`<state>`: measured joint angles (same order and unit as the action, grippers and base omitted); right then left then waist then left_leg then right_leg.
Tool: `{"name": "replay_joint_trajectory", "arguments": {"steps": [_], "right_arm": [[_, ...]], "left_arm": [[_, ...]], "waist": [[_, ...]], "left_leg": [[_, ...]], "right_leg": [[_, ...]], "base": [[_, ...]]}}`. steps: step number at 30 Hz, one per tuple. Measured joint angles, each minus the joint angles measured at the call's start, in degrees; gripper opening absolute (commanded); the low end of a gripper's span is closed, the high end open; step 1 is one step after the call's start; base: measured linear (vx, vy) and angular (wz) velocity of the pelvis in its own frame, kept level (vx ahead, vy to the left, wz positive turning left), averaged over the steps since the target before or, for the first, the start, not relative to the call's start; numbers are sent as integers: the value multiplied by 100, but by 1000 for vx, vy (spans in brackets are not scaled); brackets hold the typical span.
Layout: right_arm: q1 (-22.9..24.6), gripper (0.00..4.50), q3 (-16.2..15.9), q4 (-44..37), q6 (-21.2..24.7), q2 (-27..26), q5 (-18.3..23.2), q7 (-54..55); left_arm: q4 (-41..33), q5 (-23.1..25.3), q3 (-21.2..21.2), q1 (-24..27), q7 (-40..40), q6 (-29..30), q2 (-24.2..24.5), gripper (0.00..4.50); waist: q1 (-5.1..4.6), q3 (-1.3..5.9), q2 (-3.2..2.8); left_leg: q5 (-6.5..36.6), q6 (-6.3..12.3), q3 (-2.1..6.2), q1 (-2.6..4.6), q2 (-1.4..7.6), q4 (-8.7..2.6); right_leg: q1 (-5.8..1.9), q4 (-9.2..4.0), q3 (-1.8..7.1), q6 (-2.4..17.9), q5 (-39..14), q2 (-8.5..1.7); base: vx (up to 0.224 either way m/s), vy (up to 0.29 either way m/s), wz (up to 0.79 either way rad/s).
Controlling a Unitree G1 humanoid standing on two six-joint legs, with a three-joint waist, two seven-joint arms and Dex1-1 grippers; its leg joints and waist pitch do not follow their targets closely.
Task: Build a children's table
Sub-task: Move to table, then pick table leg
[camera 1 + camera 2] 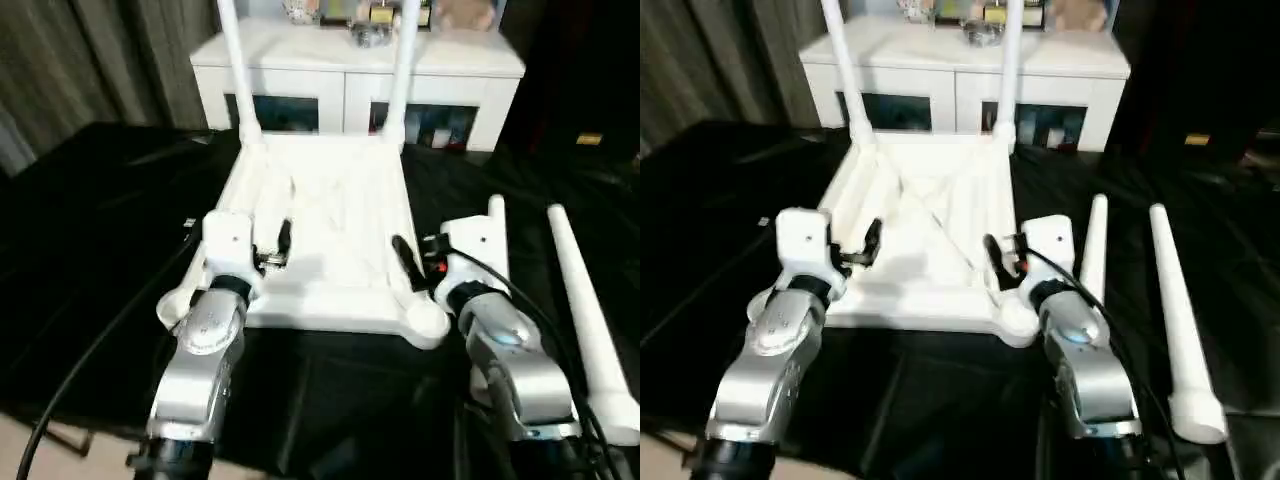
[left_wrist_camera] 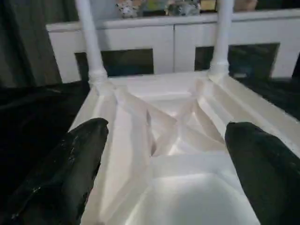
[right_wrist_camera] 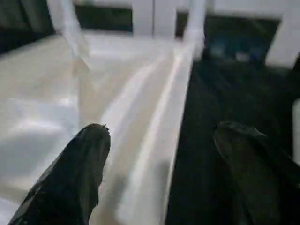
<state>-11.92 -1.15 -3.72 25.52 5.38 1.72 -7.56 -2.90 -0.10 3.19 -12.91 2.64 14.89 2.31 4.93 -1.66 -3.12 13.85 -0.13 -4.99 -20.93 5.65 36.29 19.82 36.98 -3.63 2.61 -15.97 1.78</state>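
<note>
The white tabletop (image 1: 330, 215) lies upside down on the black cloth, ribbed underside up. Two white legs stand upright in its far corner sockets, one at the left (image 1: 236, 70) and one at the right (image 1: 403, 70). Two loose legs (image 1: 1095, 250) (image 1: 1175, 310) lie on the cloth to the right of it. The near corner sockets (image 1: 425, 320) (image 1: 175, 305) hold no leg. My left gripper (image 2: 166, 129) hovers open over the near left part of the underside. My right gripper (image 3: 161, 129) is open astride the tabletop's right rim, one finger over the ribs, the other over the cloth.
A white cabinet (image 1: 350, 70) with glass-fronted shelves and small items on top stands close behind the tabletop. Black cloth (image 1: 100, 220) covers most of the floor. Grey curtains (image 1: 90, 60) hang at the back left. A black cable (image 1: 90, 360) runs beside my left forearm.
</note>
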Motion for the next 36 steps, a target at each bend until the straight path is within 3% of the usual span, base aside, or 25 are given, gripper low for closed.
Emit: {"name": "replay_joint_trajectory", "arguments": {"steps": [3,4,7,9,11,19,21,24,27,31,36], "right_arm": [[-115,398,-35,-5,186,-77,42,65],[-117,398,-29,-5,257,-55,41,113],[-117,398,71,-11,445,-72,43,219],[-117,431,146,-31,606,-156,48,305],[-136,434,237,-58,914,-232,36,477],[-671,442,663,-224,2087,26,-165,1037],[-740,442,687,-258,2295,114,-256,1062],[-844,442,592,-293,3142,411,-473,1093],[-846,442,568,-288,3595,521,-541,1103],[-866,442,635,-218,4319,741,-439,997],[-979,415,943,-52,4773,760,-214,711]], "left_arm": [[42,3,-5,-8,112,0,90,449],[41,-1,7,-18,192,-9,83,449],[42,-68,17,-47,415,-13,156,449],[46,-163,24,-56,624,-16,282,450],[45,-303,132,-56,1030,-27,471,450],[-654,-1262,868,82,3417,183,1370,450],[-792,-1386,928,63,3703,292,1513,450],[-1070,-1567,1072,-50,4146,584,1835,450],[-1256,-1612,1134,-113,4305,669,1891,450],[-1521,-1830,1274,-155,4500,960,1943,450],[-1619,-1931,1347,-162,4570,1146,1977,450]], "waist": [[-99,-2,-7],[-87,-5,-5],[-74,-15,-12],[-111,-18,-11],[-139,-23,-6],[-171,-75,-1],[-175,-75,-1],[-161,-83,-4],[-169,-87,-5],[-176,-90,-8],[-211,-95,-2]], "left_leg": [[-19,-21,-53,-60,14,42],[-31,-18,-80,-87,23,33],[-95,-124,-138,-83,68,-10],[-96,-132,-173,-57,89,-8],[-101,-138,-194,-58,98,-9],[-124,-114,-345,-42,99,-47],[-133,-102,-351,-42,99,-53],[-150,-98,-359,-46,100,-60],[-149,-97,-360,-47,100,-63],[-151,-99,-362,-43,101,-66],[-153,-101,-362,-37,102,-67]], "right_leg": [[114,140,0,-48,3,-227],[108,133,-5,-44,7,-228],[106,87,-15,-1,37,-227],[103,69,-14,-7,65,-228],[98,50,-13,-8,92,-232],[100,28,0,-57,135,-317],[99,18,1,-66,141,-318],[100,9,1,-70,143,-320],[101,7,2,-70,143,-320],[101,8,2,-70,143,-320],[98,11,3,-69,144,-319]], "base": [[0,0,0],[-63,-8,7],[-39,-6,4],[0,0,0],[0,0,0],[0,0,0],[0,0,0],[0,0,0],[0,0,0],[0,0,0],[0,0,0]]}}
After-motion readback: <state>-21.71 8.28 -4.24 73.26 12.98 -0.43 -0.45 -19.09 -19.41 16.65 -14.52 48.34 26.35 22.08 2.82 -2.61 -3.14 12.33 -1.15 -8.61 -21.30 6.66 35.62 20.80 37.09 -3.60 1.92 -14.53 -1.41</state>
